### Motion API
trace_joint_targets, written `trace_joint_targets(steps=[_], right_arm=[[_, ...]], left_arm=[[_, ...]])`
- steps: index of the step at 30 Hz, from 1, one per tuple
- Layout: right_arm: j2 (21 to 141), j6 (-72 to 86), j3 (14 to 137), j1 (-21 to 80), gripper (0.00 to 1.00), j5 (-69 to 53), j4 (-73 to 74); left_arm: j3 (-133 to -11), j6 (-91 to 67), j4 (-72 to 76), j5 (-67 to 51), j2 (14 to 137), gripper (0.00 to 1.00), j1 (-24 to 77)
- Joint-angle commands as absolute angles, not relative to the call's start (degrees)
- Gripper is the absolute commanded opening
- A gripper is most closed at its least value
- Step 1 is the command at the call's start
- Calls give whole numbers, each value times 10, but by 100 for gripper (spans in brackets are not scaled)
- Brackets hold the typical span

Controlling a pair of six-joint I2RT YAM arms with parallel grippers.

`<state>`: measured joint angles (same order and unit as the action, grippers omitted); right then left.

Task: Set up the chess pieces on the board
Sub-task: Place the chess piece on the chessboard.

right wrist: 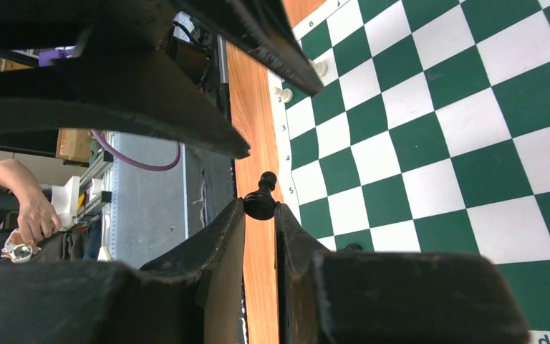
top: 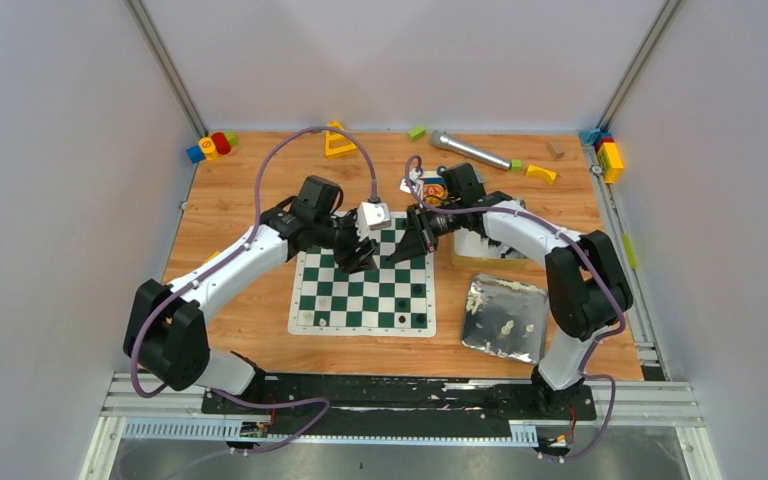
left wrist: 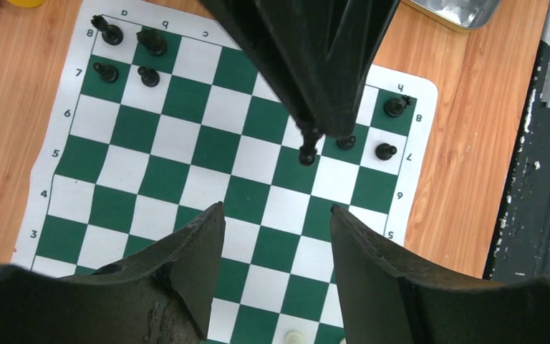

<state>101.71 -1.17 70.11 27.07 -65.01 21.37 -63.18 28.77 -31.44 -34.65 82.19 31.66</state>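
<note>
Over the far half of the board (top: 360, 305), the left gripper (left wrist: 276, 215) hangs with its fingers (left wrist: 186, 258) spread wide and nothing between them — green and white squares and a white piece show through the gap. Just beside it, pointing in from the other side, the right gripper (right wrist: 260, 208) is closed tight on a pawn (right wrist: 261, 195), a black one, pinched at its wider end with the small knob sticking out past the fingertips. In the left wrist view that pawn hangs from the dark tips over a green square near row 7; whether it touches the mat I cannot tell. Other black pieces (left wrist: 152, 41) stand on the board's right-hand rows: four in a cluster on the a and b squares of rows 8 and 7, and three more at the opposite corner, around the h file. White pieces (right wrist: 321, 68) show at the near left, two of them close to the board's edge in the right wrist view, and one between the left fingers' bases in the left wrist view. The board lies flat on the wooden table (top: 230, 200), between the two arms. To its right, near the right arm's base, sits a shiny tin (top: 505, 300) with a few small pale pieces in it. Along the table's far edge lie toy blocks (top: 210, 145) — red, yellow, blue and green — and a silver microphone (top: 470, 150).
</note>
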Motion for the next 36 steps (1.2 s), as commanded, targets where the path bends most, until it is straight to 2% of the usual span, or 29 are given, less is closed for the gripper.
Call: trace_joint_targets(steps=[1, 12, 21, 31, 36], right_arm=[[981, -22, 702, 262, 4, -676, 208], [966, -21, 703, 260, 4, -688, 207], [964, -18, 704, 261, 4, -693, 206], [966, -15, 704, 260, 4, -697, 203], [966, -15, 703, 260, 4, -695, 203]], left_arm=[[-582, 305, -207, -427, 787, 64, 291], [-489, 325, -24, -562, 778, 61, 277], [-457, 275, 119, -579, 789, 54, 277], [-462, 261, 121, -586, 793, 40, 278], [-468, 282, 86, -590, 794, 40, 278]])
